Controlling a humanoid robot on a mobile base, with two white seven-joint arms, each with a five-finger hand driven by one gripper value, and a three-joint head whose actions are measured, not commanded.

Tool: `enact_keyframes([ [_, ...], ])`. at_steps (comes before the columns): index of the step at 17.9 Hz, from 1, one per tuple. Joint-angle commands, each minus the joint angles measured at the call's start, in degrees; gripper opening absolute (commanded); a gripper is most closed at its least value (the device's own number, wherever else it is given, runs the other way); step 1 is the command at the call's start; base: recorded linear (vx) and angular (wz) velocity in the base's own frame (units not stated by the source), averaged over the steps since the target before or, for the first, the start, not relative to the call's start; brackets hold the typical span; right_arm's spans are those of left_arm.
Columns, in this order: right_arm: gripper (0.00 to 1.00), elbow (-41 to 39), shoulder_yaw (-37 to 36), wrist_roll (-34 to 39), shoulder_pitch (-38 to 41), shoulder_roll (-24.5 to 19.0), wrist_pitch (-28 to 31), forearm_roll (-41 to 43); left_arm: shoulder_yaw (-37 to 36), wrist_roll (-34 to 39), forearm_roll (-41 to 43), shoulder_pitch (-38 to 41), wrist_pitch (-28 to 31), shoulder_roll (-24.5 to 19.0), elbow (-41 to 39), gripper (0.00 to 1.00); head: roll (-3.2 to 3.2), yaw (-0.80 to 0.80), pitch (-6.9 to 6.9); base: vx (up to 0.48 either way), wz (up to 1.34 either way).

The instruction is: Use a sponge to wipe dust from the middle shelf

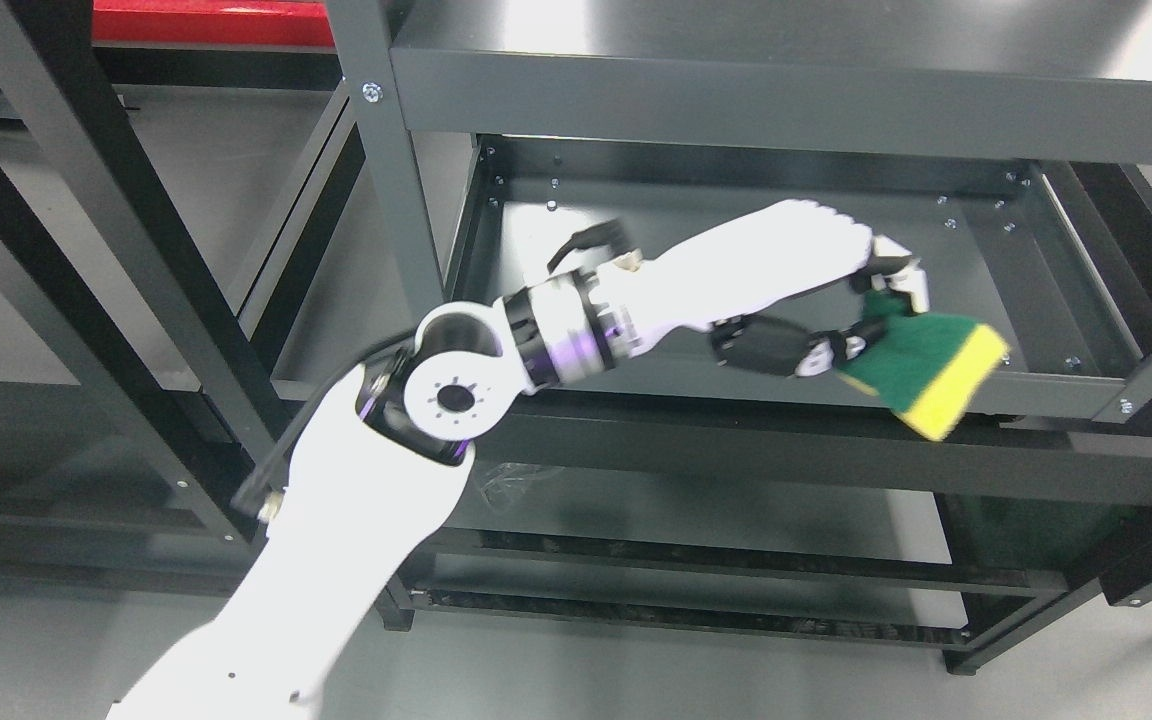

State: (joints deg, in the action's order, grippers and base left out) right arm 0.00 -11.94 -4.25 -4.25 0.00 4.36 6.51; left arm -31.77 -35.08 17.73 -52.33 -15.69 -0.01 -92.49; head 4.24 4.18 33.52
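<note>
The left hand [841, 310], its arm rising from the lower left, grips a green-and-yellow sponge [926, 370] at the front right edge of the middle shelf [696, 215]. No writing is legible on either.

my fingers [881, 268]: glossy white plastic, black joints | sponge [926, 375] between them: rough green scrub, soft yellow foam | shelf [736, 215] beneath: matt dark metal

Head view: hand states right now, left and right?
Left hand: closed on the sponge, holding it over the front right of the middle shelf.
Right hand: not in view.
</note>
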Motion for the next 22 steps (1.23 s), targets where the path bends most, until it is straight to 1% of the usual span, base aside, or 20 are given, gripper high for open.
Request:
enact_keyframes([
  [1, 1.0, -1.0, 0.0, 0.0, 0.0, 1.0, 0.0, 0.0, -18.9, 1.2, 1.9, -21.6, 0.4, -1.0, 6.4, 0.01, 0.0, 0.0, 0.0, 0.045, 0.02],
  [4, 1.0, -1.0, 0.0, 0.0, 0.0, 1.0, 0.0, 0.0, -19.9, 2.0, 3.3, -30.9, 0.2, -1.0, 8.2, 0.01, 0.0, 0.0, 0.0, 0.044, -0.09],
  [7, 1.0, -1.0, 0.0, 0.0, 0.0, 1.0, 0.0, 0.0, -19.9, 1.9, 9.5, -40.2, 0.2, -1.0, 12.4, 0.01, 0.0, 0.0, 0.0, 0.062, -0.16],
  [8, 1.0, -1.0, 0.0, 0.0, 0.0, 1.0, 0.0, 0.0, -20.0, 1.9, 11.9, -41.6, 0.1, -1.0, 13.4, 0.02, 0.0, 0.0, -0.01, 0.063, -0.12],
  [9, 1.0, -1.0, 0.0, 0.1, 0.0, 1.0, 0.0, 0.0, -20.3, 1.9, 16.0, -42.6, -0.3, -1.0, 14.1, 0.02, 0.0, 0.0, -0.01, 0.035, -0.1],
  [11, 1.0, -1.0, 0.0, 0.0, 0.0, 1.0, 0.0, 0.0, -21.7, 1.7, 19.1, -42.5, -2.5, -1.0, 14.4, 0.02, 0.0, 0.0, -0.01, 0.023, -0.07],
  [14, 1.0, -1.0, 0.0, 0.0, 0.0, 1.0, 0.0, 0.0, -21.4, 0.7, 21.9, -42.2, -7.3, -1.0, 16.7, 0.02, 0.0, 0.0, -0.01, 0.004, -0.01],
  [19, 1.0, -1.0, 0.0, 0.0, 0.0, 1.0, 0.0, 0.0, -14.1, -3.7, 23.6, -38.2, -17.9, -1.4, 14.9, 0.0, 0.0, 0.0, -0.01, 0.0, 0.0],
  [21, 1.0, -1.0, 0.0, 0.0, 0.0, 1.0, 0.0, 0.0, -8.8, -5.5, 23.2, -36.3, -21.3, -7.2, 12.3, 0.0, 0.0, 0.0, -0.01, 0.0, 0.0],
  [22, 1.0, -1.0, 0.0, 0.0, 0.0, 1.0, 0.0, 0.0, -5.4, -6.7, 23.1, -34.4, -23.7, -9.2, 11.1, 0.0, 0.0, 0.0, -0.01, 0.0, 0.0],
])
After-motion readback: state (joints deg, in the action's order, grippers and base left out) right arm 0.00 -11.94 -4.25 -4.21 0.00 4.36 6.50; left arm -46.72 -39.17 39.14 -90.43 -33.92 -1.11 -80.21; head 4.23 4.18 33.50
